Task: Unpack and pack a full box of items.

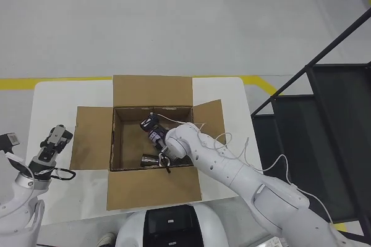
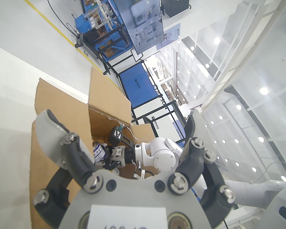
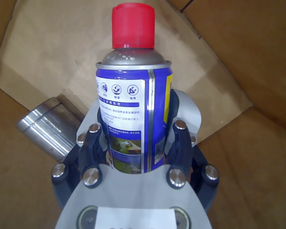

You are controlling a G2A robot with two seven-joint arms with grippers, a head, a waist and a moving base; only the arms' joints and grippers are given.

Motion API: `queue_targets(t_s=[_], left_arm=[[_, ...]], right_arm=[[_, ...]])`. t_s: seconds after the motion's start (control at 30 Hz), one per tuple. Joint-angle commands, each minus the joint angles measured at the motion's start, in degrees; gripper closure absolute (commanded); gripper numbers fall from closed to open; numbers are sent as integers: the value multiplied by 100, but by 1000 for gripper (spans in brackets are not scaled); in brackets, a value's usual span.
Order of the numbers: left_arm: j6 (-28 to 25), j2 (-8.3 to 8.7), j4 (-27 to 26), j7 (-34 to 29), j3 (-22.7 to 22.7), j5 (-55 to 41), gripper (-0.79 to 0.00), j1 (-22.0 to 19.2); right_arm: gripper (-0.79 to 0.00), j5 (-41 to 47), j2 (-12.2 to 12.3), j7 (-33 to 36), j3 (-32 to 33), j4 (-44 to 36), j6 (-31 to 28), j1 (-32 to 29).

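Clamped in the right gripper [image 3: 140, 110] by its lower body: a blue metal spray can [image 3: 133, 89] with red cap, long axis running straight out from the wrist, down inside the open brown cardboard box [image 1: 152, 92] at mid-desk. Just beside it on the box floor, a shiny steel cylinder [image 3: 45, 129]. Probably calls for lifting straight up over the rim; left gripper [image 2: 119, 120] spread open, well apart near the white desk's [image 1: 55, 99] left edge.

The spray can [image 3: 133, 110] is blue with a red cap [image 3: 133, 26]; the box [image 1: 153, 91] is plain brown, the cylinder [image 3: 46, 129] silver, the counter [image 1: 55, 102] white.
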Motion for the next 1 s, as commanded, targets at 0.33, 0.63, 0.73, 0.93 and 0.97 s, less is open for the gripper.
queue_targets(t_s=[0.33, 0.63, 0.73, 0.93, 0.97], left_arm=[[0, 0, 0, 0, 0, 0, -785, 0], [0, 0, 0, 0, 0, 0, -785, 0], [0, 0, 0, 0, 0, 0, -785, 0], [0, 0, 0, 0, 0, 0, -785, 0], [0, 0, 0, 0, 0, 0, -785, 0]], right_arm=[[0, -876, 364, 55, 589, -1837, -35, -789], [0, -1193, 809, -1461, 1881, -3681, -655, -2102], [0, -906, 943, -2128, 2377, -4177, -1439, -2562], [0, -377, 1166, -3640, 3524, -4821, -2585, -3524], [0, -320, 1193, -3867, 3676, -4879, -2749, -3670]])
